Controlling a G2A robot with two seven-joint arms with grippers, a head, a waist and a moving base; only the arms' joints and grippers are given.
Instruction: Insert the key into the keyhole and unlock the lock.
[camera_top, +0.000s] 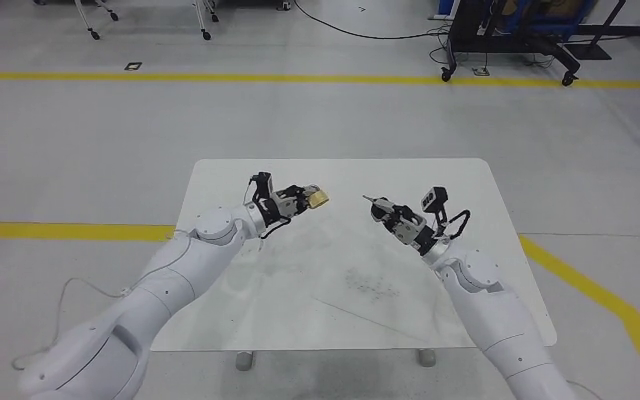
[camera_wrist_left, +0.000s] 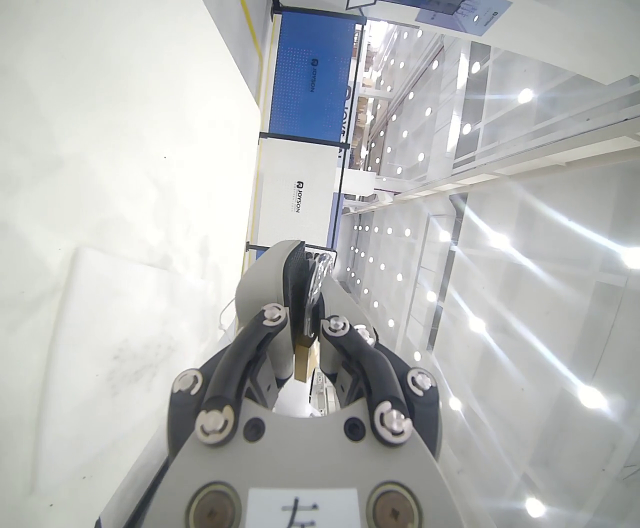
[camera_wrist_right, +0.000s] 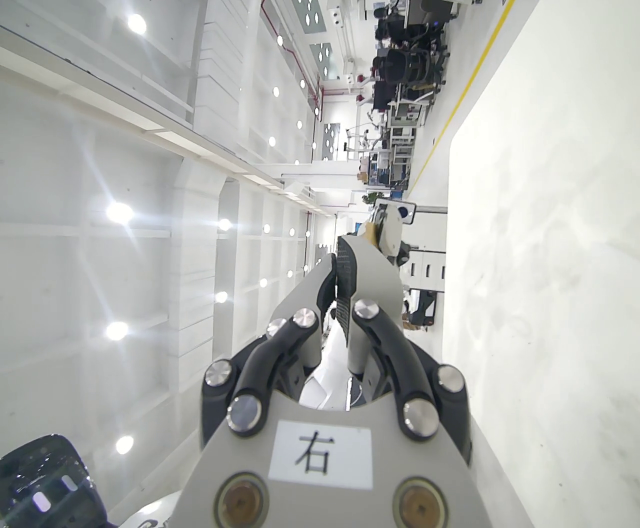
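Above the white table (camera_top: 340, 300), my left gripper (camera_top: 300, 198) is shut on a brass padlock (camera_top: 318, 198), whose body points toward the other arm. In the left wrist view the silver shackle (camera_wrist_left: 320, 277) sits between the fingers and the brass body (camera_wrist_left: 302, 357) hangs behind them. My right gripper (camera_top: 384, 210) faces it a short gap away, shut on a thin key (camera_top: 370, 199) whose tip points at the padlock. In the right wrist view the fingers (camera_wrist_right: 345, 260) are pressed together and the key is hidden. The padlock (camera_wrist_right: 371, 229) shows beyond them.
The table carries grey scuff marks (camera_top: 372, 285) near its middle. Yellow floor lines (camera_top: 300, 76) run behind and beside the table. A dark wheeled frame (camera_top: 510, 50) stands at the far right.
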